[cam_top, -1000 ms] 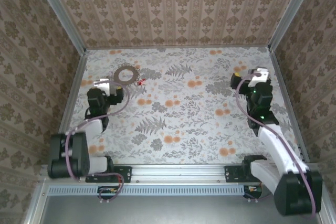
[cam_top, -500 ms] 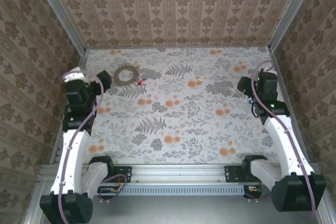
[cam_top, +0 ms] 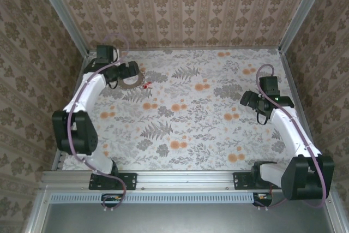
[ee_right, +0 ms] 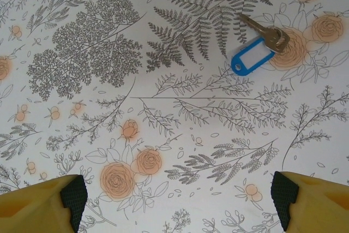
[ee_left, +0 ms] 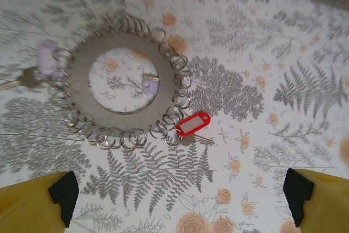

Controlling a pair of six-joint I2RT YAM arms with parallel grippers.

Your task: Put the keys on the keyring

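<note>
The keyring (ee_left: 78,80) is a wide flat grey hoop edged with several small wire rings, lying flat at the table's far left (cam_top: 134,82). A red-tagged key (ee_left: 192,125) lies at its lower right edge, touching the small rings (cam_top: 145,85). A lilac-tagged key (ee_left: 48,58) sits at the hoop's left edge and another lilac tag (ee_left: 148,84) lies inside it. My left gripper (ee_left: 180,197) hovers over the hoop (cam_top: 124,71), open and holding nothing. A blue-tagged key (ee_right: 251,55) lies alone on the cloth. My right gripper (ee_right: 179,197) hangs short of it (cam_top: 252,100), open and holding nothing.
The flowered tablecloth (cam_top: 185,113) covers the whole table. Patterned walls with metal corner posts (cam_top: 294,20) close in the left, back and right sides. Both arm bases are bolted to the rail (cam_top: 185,178) at the near edge.
My left arm has moved from beside the keyring to over it. My right gripper has moved nearer and lower, turning down towards the cloth.
</note>
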